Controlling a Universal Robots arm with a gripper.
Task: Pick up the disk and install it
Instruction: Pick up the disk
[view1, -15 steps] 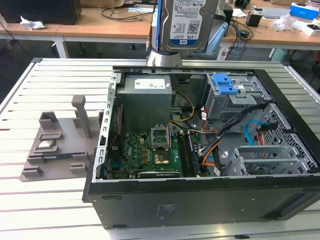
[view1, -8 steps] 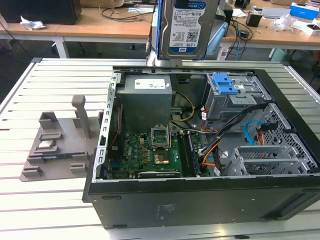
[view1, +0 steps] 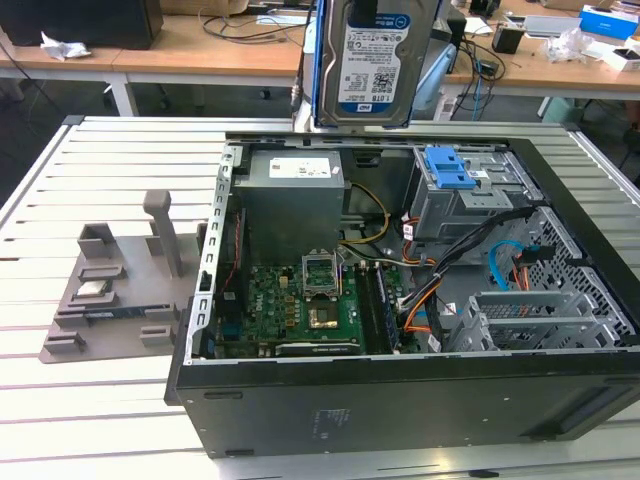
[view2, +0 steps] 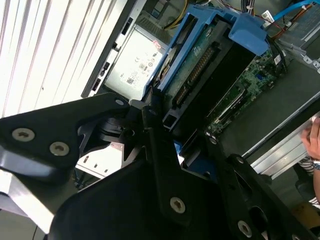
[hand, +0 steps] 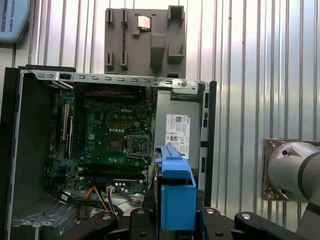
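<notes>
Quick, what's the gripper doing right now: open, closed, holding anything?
Gripper: closed on the disk, holding it up above the open computer case.

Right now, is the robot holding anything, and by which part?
The gripper holds the disk by one end, clamped across its blue bracket, above the computer.

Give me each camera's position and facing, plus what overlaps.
Exterior view: off the arm, raised, looking down into the open computer case; the held disk hangs at the top.
Second wrist view: on the wrist, looking along the gripper, shut on the disk, toward the power supply.
First wrist view: on the wrist, looking down onto the motherboard; an arm joint shows.
Shared: all three show disk and case.
</notes>
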